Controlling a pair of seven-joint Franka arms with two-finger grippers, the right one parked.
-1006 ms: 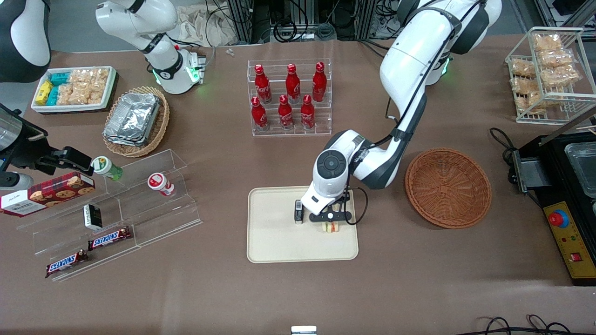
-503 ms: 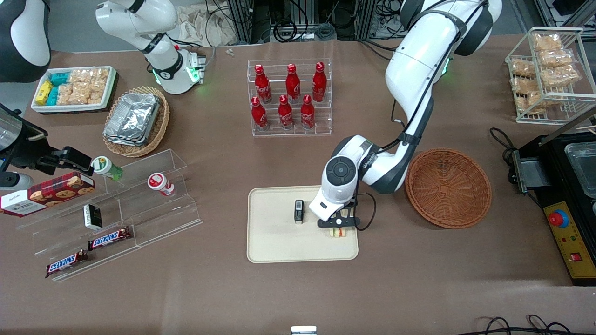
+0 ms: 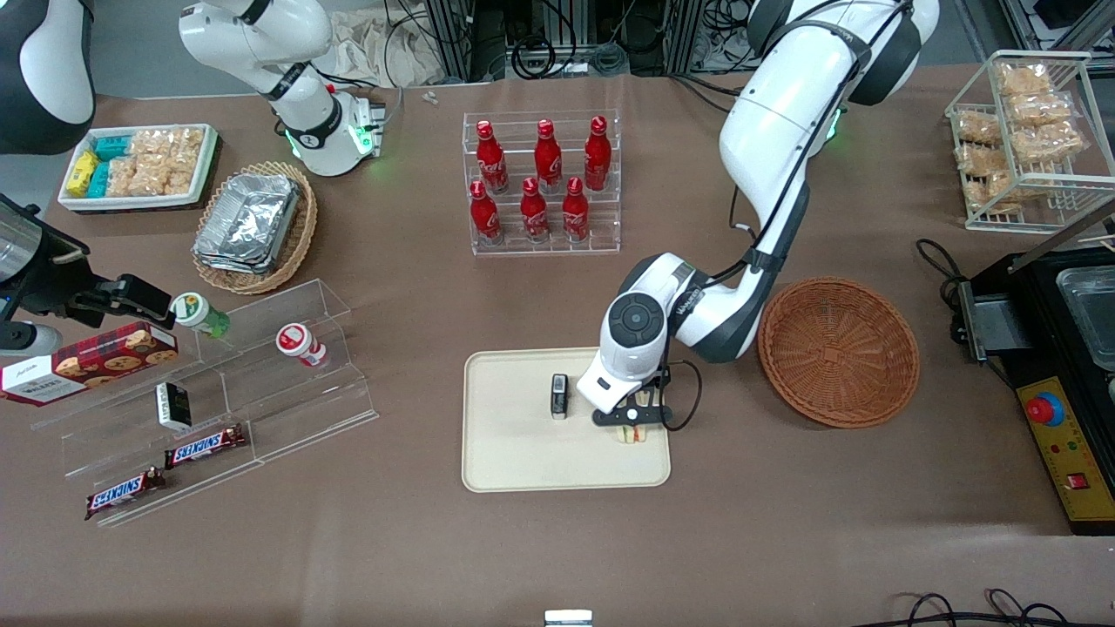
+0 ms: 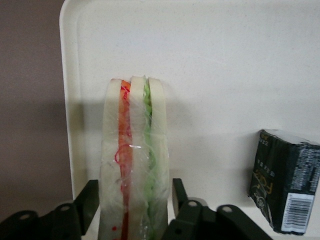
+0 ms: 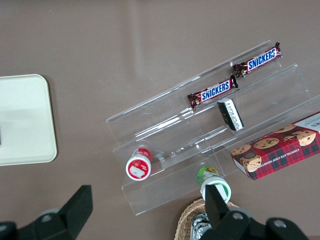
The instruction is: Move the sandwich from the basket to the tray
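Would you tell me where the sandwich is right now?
The sandwich stands on the tray, between the gripper's fingers, beside the small dark packet and toward the basket.

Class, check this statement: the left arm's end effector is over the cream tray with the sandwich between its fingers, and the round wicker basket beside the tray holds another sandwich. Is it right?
One detail is wrong: the front view shows the basket holding nothing. The rest stands: the end effector is over the tray, with the sandwich between its fingers.
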